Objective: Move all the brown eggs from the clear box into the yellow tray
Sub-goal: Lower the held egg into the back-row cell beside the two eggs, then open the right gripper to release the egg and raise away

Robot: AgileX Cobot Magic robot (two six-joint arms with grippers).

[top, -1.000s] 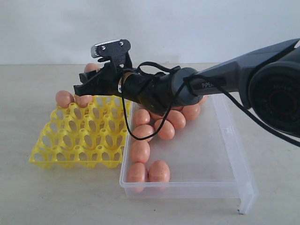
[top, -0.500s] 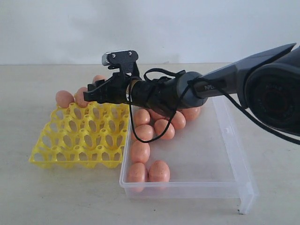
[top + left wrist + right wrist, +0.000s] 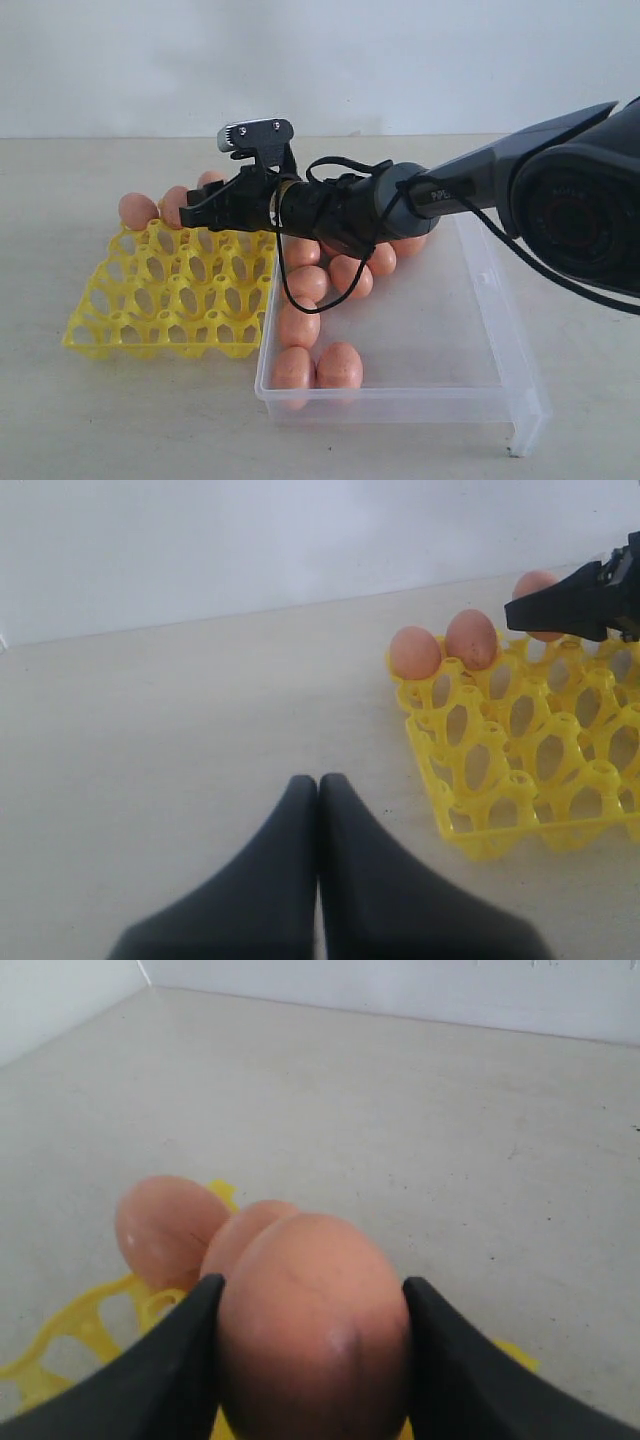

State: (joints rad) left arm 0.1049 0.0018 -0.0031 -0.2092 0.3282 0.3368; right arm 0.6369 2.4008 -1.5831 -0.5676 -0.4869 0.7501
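The right arm (image 3: 480, 170) stretches nearly level from the right across to the left, its right gripper (image 3: 200, 205) clamped on a brown egg (image 3: 310, 1310). The left gripper (image 3: 318, 800) is held up high, fingers (image 3: 270, 880) pressed together, holding nothing

Right arm (image 3: 570, 190): my arm is dark grey, with a big round joint housing and a long link that becomes thinner toward the wrist.
Marking (image 3: 447, 187): small white letters on the link (I can read only "PIPE").
Wrist (image 3: 340, 205): black, cylinder shape.
Cable (image 3: 300, 299): thin and black, it makes a loop under the wrist.
Camera bracket (image 3: 257, 133): black plate with two small screws, on a black mount.
Right gripper (image 3: 195, 208): matte black, flat fingers.
Left gripper (image 3: 318, 783): two dark grey fingers, wide at the base, rounded at the tips.
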